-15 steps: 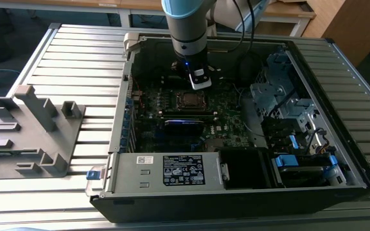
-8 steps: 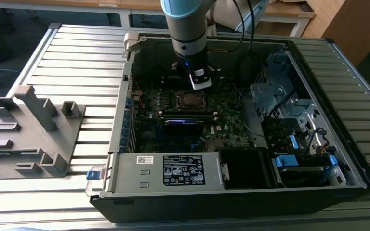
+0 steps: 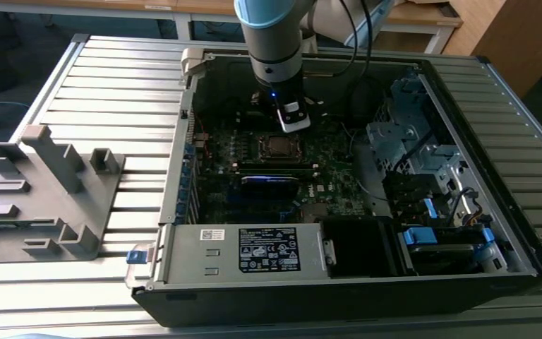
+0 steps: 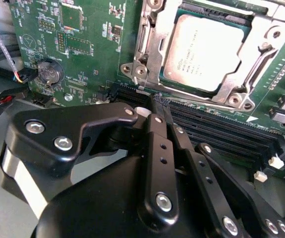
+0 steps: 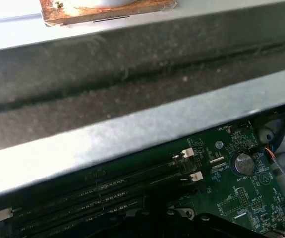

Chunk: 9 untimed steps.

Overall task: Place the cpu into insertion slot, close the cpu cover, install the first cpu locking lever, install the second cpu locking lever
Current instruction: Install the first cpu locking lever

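1. Up close, the second wrist view shows the cpu (image 4: 204, 54) seated in its socket with the cpu cover (image 4: 154, 54) lying around it; the exterior view instead takes in the open computer case (image 3: 478, 176) on the slatted table (image 3: 111, 92).
2. The gripper (image 3: 295, 126) hangs just above the motherboard (image 4: 73, 44), beside the socket; its fingers (image 4: 158, 144) are pressed together, holding nothing.

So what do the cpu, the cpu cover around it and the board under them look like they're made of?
The cpu: dull grey metal top, seemingly brushed, with soft glare. The cpu cover: thin bare silvery metal, probably stamped steel, with bright reflections and sharp edges. The board: green lacquered circuit laminate, apparently fibreglass, with soldered parts.
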{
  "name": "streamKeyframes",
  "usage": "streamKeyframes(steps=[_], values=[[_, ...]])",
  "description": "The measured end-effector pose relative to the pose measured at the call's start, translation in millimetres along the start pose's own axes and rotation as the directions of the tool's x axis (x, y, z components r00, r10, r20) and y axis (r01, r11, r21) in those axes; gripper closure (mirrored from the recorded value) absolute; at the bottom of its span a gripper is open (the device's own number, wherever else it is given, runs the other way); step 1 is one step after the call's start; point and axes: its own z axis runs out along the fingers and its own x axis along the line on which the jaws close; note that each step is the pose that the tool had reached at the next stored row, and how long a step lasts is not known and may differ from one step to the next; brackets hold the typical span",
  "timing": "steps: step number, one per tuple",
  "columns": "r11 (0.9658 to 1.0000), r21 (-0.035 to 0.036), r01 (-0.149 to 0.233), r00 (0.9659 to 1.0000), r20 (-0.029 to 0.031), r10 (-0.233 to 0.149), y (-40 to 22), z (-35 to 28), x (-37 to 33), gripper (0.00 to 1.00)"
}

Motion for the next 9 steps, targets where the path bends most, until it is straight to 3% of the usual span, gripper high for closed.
streamKeyframes(steps=[9], values=[[1.0000,0.0012,0.003,1.0000,0.0018,-0.003,0.7,-3.3,0.2,0.90]])
